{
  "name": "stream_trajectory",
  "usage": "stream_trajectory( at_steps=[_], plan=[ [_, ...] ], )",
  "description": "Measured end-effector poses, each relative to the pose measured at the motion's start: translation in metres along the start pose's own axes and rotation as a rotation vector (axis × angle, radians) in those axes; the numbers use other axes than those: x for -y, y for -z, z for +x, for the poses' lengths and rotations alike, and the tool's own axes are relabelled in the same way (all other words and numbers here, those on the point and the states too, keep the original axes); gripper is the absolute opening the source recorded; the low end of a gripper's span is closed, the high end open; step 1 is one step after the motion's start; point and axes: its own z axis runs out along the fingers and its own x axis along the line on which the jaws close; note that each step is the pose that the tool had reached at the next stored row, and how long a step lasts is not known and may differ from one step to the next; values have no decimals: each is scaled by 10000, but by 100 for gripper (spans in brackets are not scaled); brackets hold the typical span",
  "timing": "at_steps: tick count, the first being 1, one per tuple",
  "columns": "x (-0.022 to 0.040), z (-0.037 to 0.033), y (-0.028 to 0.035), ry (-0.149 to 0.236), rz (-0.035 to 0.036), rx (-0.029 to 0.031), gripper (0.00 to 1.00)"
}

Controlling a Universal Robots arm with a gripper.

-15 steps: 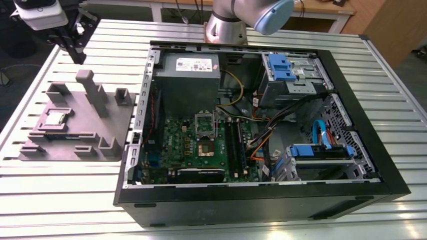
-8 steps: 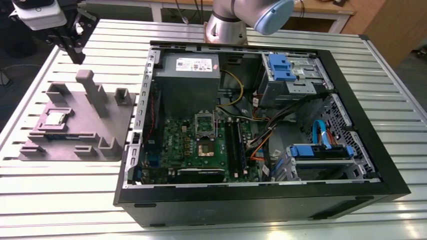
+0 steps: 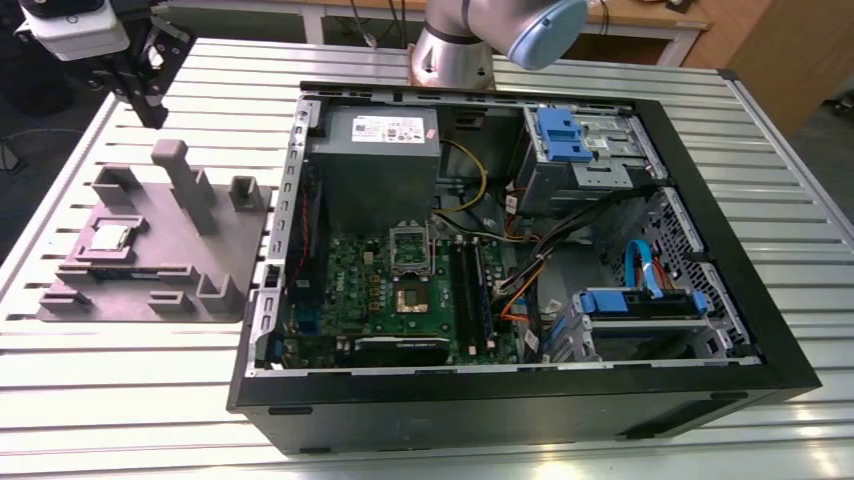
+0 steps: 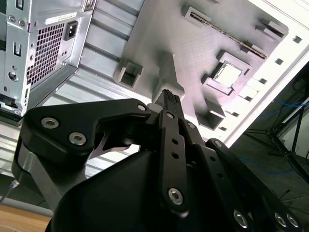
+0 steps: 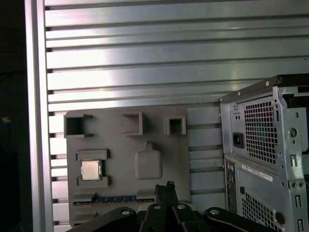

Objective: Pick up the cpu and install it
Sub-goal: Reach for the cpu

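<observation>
The cpu [image 3: 107, 237] is a small silvery square lying flat in a recess of the grey holder block [image 3: 160, 285], at the exterior view's left. It also appears as the cpu [image 5: 90, 169] in the first wrist view and the cpu [image 4: 228, 74] in the second. My gripper [image 3: 150, 112] hangs high above the table beyond the block's far end, well apart from the chip. Its black fingers [image 5: 165, 187] are shut together with nothing between them, as the second wrist view's gripper [image 4: 170, 98] confirms. On the green motherboard, the socket [image 3: 411, 291] lies open with its frame tipped up.
An open black computer case [image 3: 534, 415] lies on the slatted metal table [image 3: 134, 380], to the right of the holder block in the exterior view. Inside are a power supply box [image 3: 378, 150], drive bays with blue tabs [image 3: 567, 135] and loose cables. The block has upright posts [image 3: 180, 175].
</observation>
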Motion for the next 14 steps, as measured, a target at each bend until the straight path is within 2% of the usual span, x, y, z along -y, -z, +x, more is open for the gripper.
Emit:
stream_trajectory(
  at_steps=[14],
  plan=[
    [3,33,-6,0,0,0,10]
  ],
)
